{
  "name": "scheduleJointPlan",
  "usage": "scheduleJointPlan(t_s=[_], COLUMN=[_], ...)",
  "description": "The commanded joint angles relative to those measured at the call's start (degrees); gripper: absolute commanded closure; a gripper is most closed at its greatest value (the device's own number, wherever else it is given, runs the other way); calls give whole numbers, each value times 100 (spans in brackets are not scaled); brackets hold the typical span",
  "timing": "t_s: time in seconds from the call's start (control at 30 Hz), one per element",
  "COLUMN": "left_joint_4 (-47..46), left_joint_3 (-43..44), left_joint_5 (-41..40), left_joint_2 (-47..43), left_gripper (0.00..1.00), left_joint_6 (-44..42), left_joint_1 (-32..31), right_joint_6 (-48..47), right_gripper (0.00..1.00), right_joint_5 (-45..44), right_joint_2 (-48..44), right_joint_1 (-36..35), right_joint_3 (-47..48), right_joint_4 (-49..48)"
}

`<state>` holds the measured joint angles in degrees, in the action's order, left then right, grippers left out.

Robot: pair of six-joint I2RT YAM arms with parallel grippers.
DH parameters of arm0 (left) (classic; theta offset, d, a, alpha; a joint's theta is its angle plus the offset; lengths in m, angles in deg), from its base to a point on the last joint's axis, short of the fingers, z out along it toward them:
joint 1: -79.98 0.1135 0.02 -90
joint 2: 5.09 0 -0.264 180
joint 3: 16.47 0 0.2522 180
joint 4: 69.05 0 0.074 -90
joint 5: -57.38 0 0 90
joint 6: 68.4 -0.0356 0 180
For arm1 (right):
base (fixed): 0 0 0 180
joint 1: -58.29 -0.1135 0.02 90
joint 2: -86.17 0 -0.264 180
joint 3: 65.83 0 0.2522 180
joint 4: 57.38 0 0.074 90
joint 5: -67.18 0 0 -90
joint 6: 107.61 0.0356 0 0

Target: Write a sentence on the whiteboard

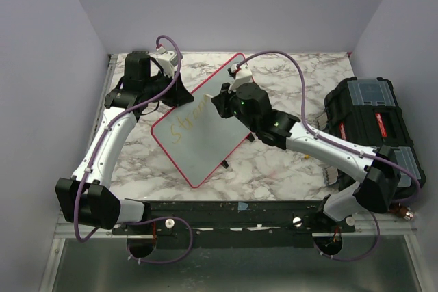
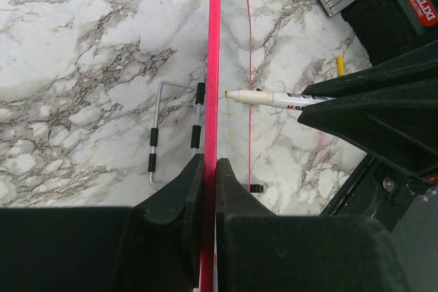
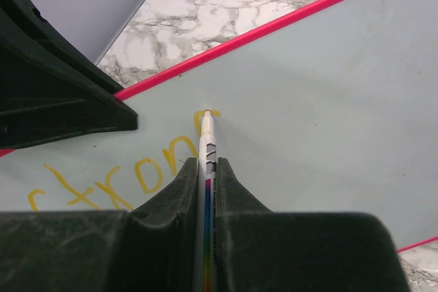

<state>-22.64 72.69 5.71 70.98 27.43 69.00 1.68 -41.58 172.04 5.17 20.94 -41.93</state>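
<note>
The whiteboard (image 1: pixel 205 148), pale with a red-pink rim, stands tilted up off the marble table. My left gripper (image 1: pixel 179 95) is shut on its rim (image 2: pixel 213 66), which runs edge-on between the fingers (image 2: pixel 195 182). Shut on a white marker (image 3: pixel 207 152), my right gripper (image 1: pixel 220 104) holds the tip against the board face (image 3: pixel 328 114). The sentence (image 3: pixel 123 186) shows as yellow handwritten letters, roughly "stron", and the tip rests on the curl of one more letter. The same writing (image 1: pixel 188 122) runs diagonally in the top view.
A black toolbox (image 1: pixel 373 124) with a red label sits at the right side of the table. A bent wire stand with black foam sleeves (image 2: pixel 154 148) lies on the marble behind the board. A small yellow piece (image 2: pixel 340 65) lies near the toolbox.
</note>
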Motion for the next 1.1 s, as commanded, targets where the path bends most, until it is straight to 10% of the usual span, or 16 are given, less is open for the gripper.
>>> scheduleJointPlan(t_s=[0.0, 1.07], left_joint_4=[23, 16], left_joint_3=[-51, -60], left_joint_5=[72, 26], left_joint_2=[-119, -154], left_gripper=[100, 100], left_joint_6=[-228, -242], left_joint_1=[-115, -124], right_joint_6=[-26, 446], right_gripper=[99, 99], right_joint_5=[28, 606], right_joint_2=[108, -243], right_joint_1=[29, 26], right_joint_3=[-116, -975], right_joint_4=[103, 435])
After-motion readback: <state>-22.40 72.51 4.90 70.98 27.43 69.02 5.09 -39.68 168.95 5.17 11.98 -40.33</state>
